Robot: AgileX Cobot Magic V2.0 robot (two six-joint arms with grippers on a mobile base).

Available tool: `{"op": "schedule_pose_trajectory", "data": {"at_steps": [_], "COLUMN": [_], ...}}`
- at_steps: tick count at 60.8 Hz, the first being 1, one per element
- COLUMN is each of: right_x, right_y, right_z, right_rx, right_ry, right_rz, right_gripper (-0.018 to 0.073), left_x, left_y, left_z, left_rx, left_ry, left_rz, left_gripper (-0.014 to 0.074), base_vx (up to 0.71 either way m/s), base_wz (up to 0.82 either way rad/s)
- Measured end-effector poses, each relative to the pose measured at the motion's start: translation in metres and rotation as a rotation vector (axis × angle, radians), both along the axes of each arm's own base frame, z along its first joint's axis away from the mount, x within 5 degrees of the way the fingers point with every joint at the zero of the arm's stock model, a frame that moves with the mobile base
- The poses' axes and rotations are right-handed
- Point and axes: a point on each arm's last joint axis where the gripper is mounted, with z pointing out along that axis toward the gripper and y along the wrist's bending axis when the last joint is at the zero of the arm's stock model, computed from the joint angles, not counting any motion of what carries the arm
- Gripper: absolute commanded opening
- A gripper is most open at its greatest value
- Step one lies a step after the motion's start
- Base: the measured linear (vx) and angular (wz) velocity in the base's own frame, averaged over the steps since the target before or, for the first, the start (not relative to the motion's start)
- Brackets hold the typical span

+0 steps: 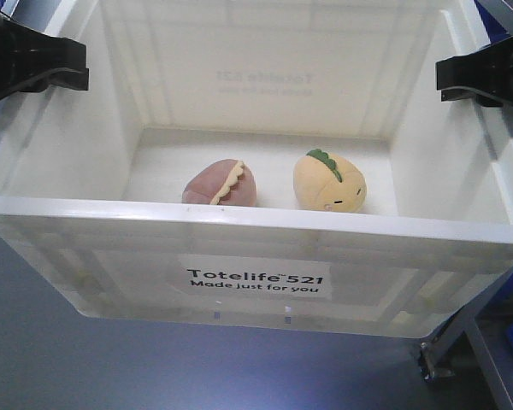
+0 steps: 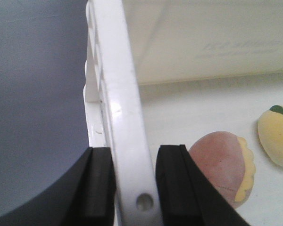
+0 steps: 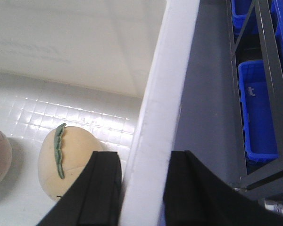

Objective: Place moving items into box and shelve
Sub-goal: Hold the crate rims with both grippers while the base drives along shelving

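Observation:
The white box [image 1: 239, 218], printed "Totelife 521", fills the front view and seems to hang above the grey floor. Inside on its bottom lie both moving items: a pinkish-brown plush [image 1: 221, 184] on the left and a yellow-orange plush with a green leaf [image 1: 329, 181] on the right, slightly apart. My left gripper [image 1: 64, 73] is shut on the box's left wall [image 2: 118, 94], one finger outside and one inside, near the pinkish plush [image 2: 219, 165]. My right gripper [image 1: 449, 81] is shut on the right wall [image 3: 165, 84], its inner finger beside the yellow plush [image 3: 73, 160].
Blue plastic bins [image 3: 257, 108] sit in a grey metal shelf frame [image 3: 269, 70] just right of the box. A caster wheel and frame leg [image 1: 434, 359] show at the lower right of the front view. Grey floor [image 1: 111, 367] lies below.

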Motion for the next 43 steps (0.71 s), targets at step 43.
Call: {"op": "schedule_pose_trajectory", "data": {"at_steps": [43], "right_x": [0.0], "right_y": [0.0], "right_z": [0.0], "right_rx": [0.0], "right_ry": [0.0], "right_rz": [0.0], "right_gripper": [-0.0005], "left_x": [0.0], "left_y": [0.0], "left_z": [0.0], "left_rx": [0.0], "left_ry": [0.0], "left_rz": [0.0], "left_gripper": [-0.0006], "base_vx": [0.37], "base_wz": [0.03]}}
